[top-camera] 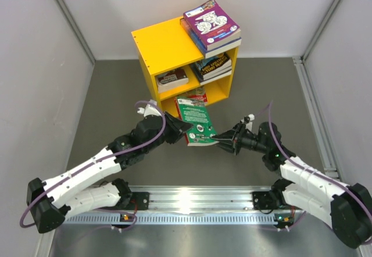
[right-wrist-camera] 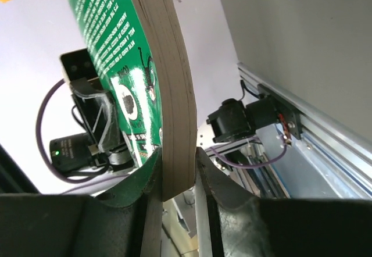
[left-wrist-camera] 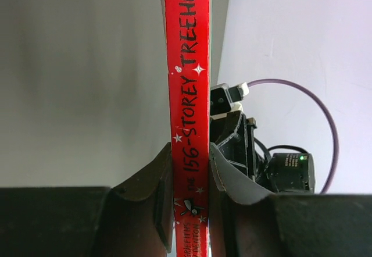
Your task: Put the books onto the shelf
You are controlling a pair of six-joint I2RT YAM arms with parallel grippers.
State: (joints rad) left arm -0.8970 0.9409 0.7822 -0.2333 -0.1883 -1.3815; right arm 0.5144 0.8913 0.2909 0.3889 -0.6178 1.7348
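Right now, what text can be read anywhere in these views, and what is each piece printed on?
"156-STOREY TREEHOU", cut off by the frame edge: red spine of the green book, left wrist view.
Small author line at the foot of that spine: partly hidden, not readable.
White print on its green back cover, right wrist view: too skewed to read.
Covers of the purple book and others on the yellow shelf: too small.

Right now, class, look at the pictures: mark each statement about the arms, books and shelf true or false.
1. Both arms' jaws grip the green book in front of the yellow shelf. True.
2. The shelf's top is bare. False: a purple book tops a stack there.
3. The left jaws clamp the book's red spine. True.
4. The right jaws stand wide open, empty. False: they pinch the book's page edge.
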